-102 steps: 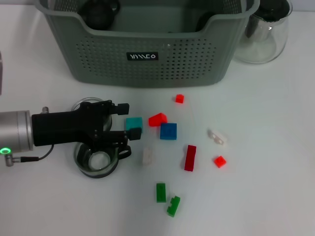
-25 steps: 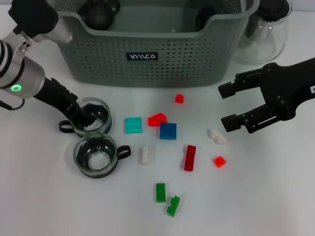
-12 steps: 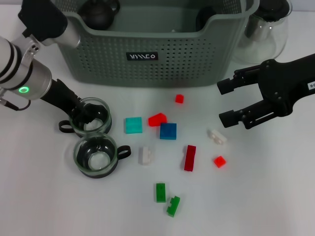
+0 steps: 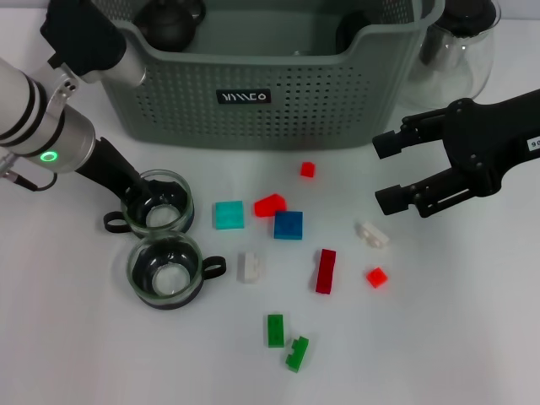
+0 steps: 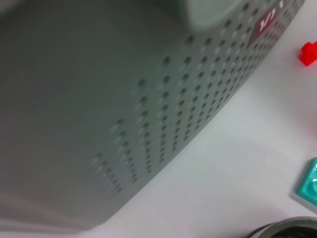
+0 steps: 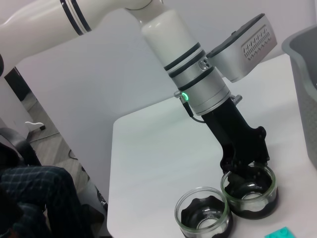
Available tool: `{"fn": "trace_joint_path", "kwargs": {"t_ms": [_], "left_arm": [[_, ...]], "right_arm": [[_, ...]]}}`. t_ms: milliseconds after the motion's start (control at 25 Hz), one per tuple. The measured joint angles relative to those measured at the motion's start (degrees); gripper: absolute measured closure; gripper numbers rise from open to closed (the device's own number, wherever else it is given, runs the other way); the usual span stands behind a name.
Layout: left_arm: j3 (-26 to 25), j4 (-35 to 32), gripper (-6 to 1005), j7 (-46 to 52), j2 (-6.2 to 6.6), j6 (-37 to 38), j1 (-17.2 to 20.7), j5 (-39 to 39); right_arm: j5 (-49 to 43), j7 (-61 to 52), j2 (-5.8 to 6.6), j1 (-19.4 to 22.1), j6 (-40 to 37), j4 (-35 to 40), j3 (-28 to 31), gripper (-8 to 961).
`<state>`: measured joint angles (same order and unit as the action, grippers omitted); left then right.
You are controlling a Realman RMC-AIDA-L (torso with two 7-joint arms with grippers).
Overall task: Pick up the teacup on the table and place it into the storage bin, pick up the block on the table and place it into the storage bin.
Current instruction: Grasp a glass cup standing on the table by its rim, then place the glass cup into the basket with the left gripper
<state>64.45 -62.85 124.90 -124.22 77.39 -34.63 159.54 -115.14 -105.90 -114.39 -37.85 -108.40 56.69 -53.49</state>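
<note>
Two glass teacups stand left of centre: the far teacup (image 4: 160,205) and the near teacup (image 4: 166,272). My left gripper (image 4: 139,196) points down at the far teacup's rim, one finger inside the glass, closing on the rim; the right wrist view shows this too (image 6: 242,166). The cup rests on the table. The grey-green storage bin (image 4: 253,110) stands at the back. Several blocks lie mid-table, among them a teal block (image 4: 229,214), a blue block (image 4: 288,225) and a dark red block (image 4: 326,270). My right gripper (image 4: 381,174) is open and empty, hovering right of the blocks.
A clear glass teapot (image 4: 451,59) stands right of the bin. Dark objects (image 4: 169,17) lie inside the bin. Two green blocks (image 4: 276,330) lie nearest the front. The left wrist view shows the bin's perforated wall (image 5: 148,99) close by.
My left arm has swung up and slightly right while its gripper moved down to the far teacup's rim. My right gripper has moved down slightly. The blocks have not moved.
</note>
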Motion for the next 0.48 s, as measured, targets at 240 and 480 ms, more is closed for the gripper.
{"fn": "trace_joint_path", "kwargs": {"t_ms": [240, 480], "left_arm": [[2.4, -0.6, 949, 1.2, -0.14, -1.0, 0.4, 0.9], [1.9, -2.7, 950, 1.7, -0.10, -1.0, 0.5, 0.0]], "right_arm": [[0.0, 0.2, 0.12, 0.0, 0.0, 0.1, 0.0, 22], [0.0, 0.6, 0.14, 0.0, 0.0, 0.1, 0.2, 22]]}}
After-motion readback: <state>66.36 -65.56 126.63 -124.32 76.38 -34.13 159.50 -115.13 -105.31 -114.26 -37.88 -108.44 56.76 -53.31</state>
